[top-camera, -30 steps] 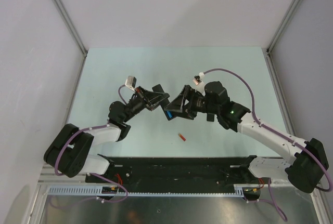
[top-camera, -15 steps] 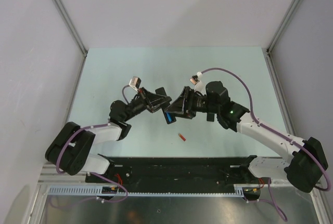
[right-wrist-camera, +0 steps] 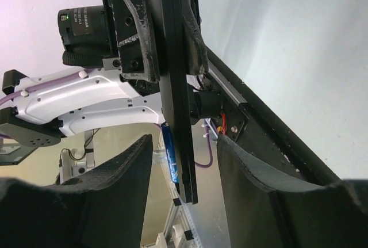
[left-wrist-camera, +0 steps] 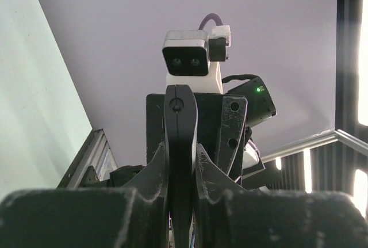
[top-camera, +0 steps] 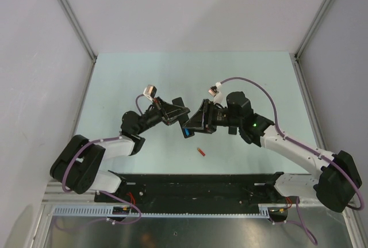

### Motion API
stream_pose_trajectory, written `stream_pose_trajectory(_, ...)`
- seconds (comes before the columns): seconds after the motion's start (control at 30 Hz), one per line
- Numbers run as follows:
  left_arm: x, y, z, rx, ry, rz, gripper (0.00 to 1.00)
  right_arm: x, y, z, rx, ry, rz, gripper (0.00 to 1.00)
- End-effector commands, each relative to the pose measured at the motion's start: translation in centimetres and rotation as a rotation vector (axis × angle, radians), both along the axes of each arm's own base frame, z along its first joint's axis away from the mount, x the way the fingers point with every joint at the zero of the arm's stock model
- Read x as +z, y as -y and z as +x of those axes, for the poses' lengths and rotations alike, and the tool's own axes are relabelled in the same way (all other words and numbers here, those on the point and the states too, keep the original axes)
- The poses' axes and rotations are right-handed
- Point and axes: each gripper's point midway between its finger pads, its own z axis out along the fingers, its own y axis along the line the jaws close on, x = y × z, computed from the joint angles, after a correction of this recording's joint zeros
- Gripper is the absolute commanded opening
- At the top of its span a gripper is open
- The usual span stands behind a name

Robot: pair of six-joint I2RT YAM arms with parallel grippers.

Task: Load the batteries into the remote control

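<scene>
bearing battery: pale table, grey walls

Left tool, right tool and remote control, all slightly nearer the arm bases than before.

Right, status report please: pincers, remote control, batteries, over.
Left pincer shut on remote control. Right pincer open, straddling it. Blue battery alongside remote control. Red-orange battery loose on table.

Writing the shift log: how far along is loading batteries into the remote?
Possibly done: a blue battery lies against the remote control; seating unclear. In hand: the left hand clamps the remote, the right hand open around it. Left: the red-orange battery lies on the table.
</scene>
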Motion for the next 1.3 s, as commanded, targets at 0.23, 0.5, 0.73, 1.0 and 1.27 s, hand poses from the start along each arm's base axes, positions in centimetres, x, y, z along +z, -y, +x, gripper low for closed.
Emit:
stream_pose_trajectory(0.23, 7.0, -1.4, -2.8, -0.016, 0.308, -0.159, 0.00, 0.3, -0.3, -0.1, 0.027, 0.030, 0.027, 0.46)
stream_pose_trajectory(0.5, 7.1, -1.5, -2.9, -0.016, 0.316, -0.162, 0.00, 0.3, -0.6, -0.2, 0.032, 0.030, 0.032, 0.38)
stream_pose_trajectory(0.73, 7.4, -1.6, -3.1, -0.018, 0.323, -0.166, 0.00, -0.1, -0.9, -0.3, 0.038, 0.021, 0.026, 0.30)
stream_pose_trajectory(1.0, 7.6, -1.6, -3.2, -0.017, 0.329, -0.171, 0.00, -0.7, -1.1, -0.2, 0.032, 0.010, 0.011, 0.14)
stream_pose_trajectory(1.27, 7.2, -1.6, -3.1, -0.015, 0.324, -0.164, 0.00, -0.1, -0.9, -0.2, 0.027, 0.016, 0.025, 0.50)
